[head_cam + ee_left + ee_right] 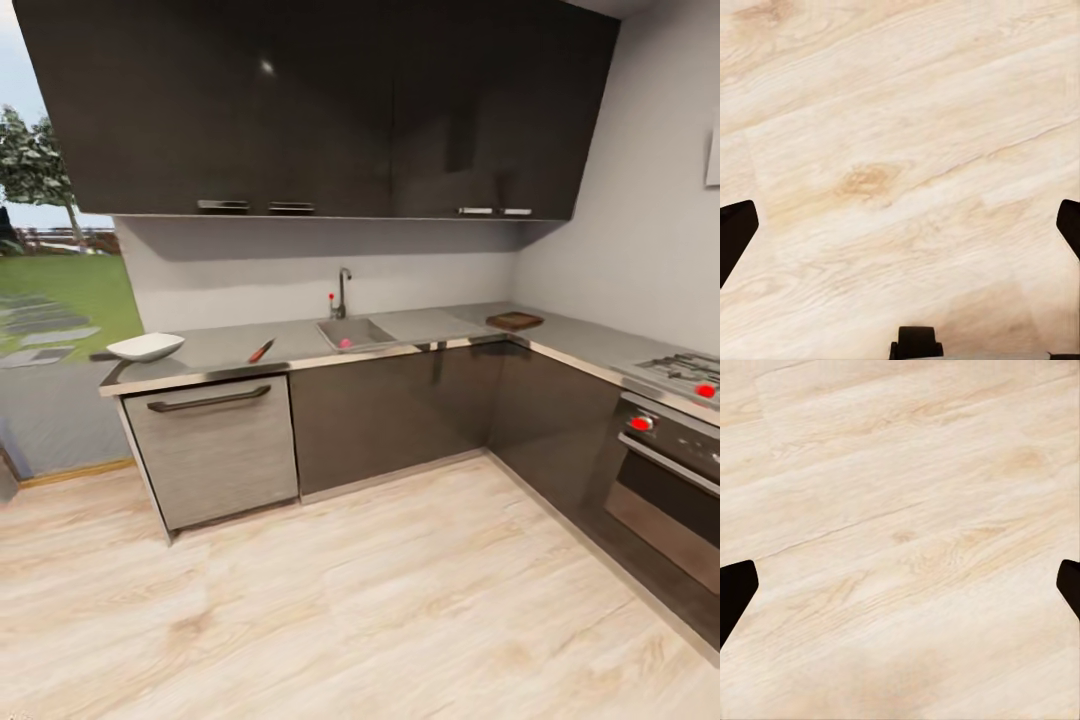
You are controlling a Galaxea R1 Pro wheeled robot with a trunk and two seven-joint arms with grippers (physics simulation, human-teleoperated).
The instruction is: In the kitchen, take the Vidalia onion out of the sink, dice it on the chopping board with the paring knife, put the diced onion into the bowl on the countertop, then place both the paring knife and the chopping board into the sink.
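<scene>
Across the room, the grey countertop runs along the far wall in the head view. The steel sink is set into it under a chrome tap, and a small pinkish round thing, the onion, lies in the basin. Left of the sink lies the paring knife, and the white bowl stands at the counter's left end. Near the corner on the right rests the dark chopping board. My left gripper and right gripper both hang open over bare wooden floor, far from the counter.
A silver dishwasher front sits under the bowl. An oven with red knobs and a hob line the right wall. Dark upper cabinets hang above. Light wooden floor stretches between me and the counter. A garden shows at the left.
</scene>
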